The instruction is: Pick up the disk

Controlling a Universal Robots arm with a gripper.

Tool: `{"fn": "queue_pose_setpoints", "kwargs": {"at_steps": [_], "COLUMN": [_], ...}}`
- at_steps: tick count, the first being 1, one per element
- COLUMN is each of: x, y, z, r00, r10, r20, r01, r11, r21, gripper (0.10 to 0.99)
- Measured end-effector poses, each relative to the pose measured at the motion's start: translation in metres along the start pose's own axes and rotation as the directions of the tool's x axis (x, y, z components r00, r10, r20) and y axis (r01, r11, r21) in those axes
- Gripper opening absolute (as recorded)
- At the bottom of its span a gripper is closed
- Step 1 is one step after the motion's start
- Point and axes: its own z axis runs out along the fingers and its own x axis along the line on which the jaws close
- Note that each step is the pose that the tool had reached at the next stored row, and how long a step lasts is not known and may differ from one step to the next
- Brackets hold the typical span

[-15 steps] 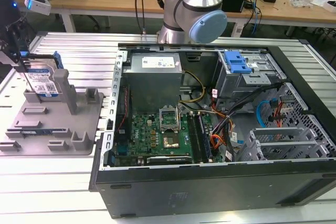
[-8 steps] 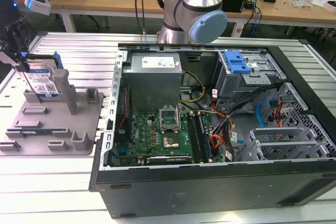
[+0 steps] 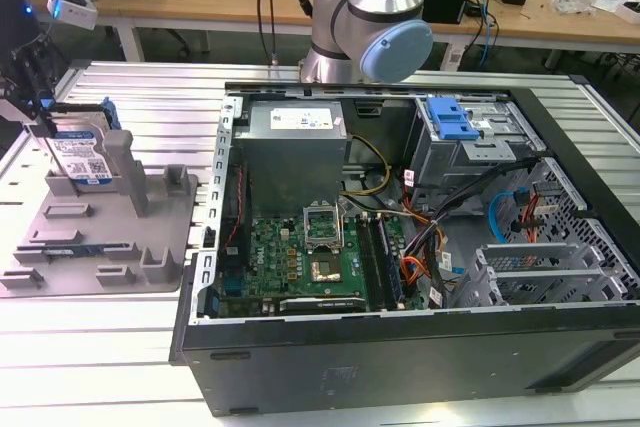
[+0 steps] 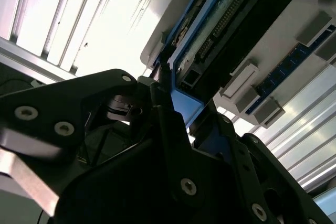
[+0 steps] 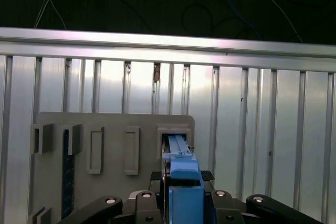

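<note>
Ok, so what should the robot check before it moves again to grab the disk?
1. Disk stands upright in the grey fixture plate: ok.
2. Gripper is centred on the disk's blue rail in the first wrist view: ok.
3. Disk is lifted out of its slot: not ok, it sits in the plate.
4. Grip is firm enough to lift: cannot tell.
5. Open computer case sits apart from the plate, on the exterior view's right: ok.
</note>
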Motion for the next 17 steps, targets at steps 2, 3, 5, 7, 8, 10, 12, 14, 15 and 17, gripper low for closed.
{"fn": "queue_pose_setpoints", "kwargs": {"at_steps": [2,3,5,7,8,10,12,14,15,17], "x": [0.0,0.0,0.0,0.0,0.0,0.0,0.0001,0.0001,0.0001,0.0002], "y": [0.0,0.0,0.0,0.0,0.0001,0.0003,0.0004,0.0007,0.0008,0.0012], "z": [0.0,0.0,-0.0004,-0.002,-0.004,-0.0105,-0.0159,-0.0276,-0.0321,-0.0469], "r00": [1.0,1.0,1.0,1.0,1.0,1.0,1.0,1.0,1.0,1.0], "r10": [0.0,0.0,0.0,0.0,0.0,0.0,0.0,0.0,0.0,0.0], "r20": [0.0001,0.0001,0.0003,0.0003,0.0003,0.0002,0.0002,0.0002,0.0002,0.0002], "r01": [0.0,0.0,0.0,0.0,0.0,0.0,0.0,0.0,0.0,0.0], "r11": [1.0,1.0,1.0,1.0,1.0,1.0,1.0,1.0,1.0,1.0], "r21": [0.0,0.0,0.0,0.0,0.0,0.0,0.0,0.0,0.0,0.0], "gripper": [0.373,0.373,0.373,0.373,0.373,0.373,0.373,0.373,0.373,0.373]}}
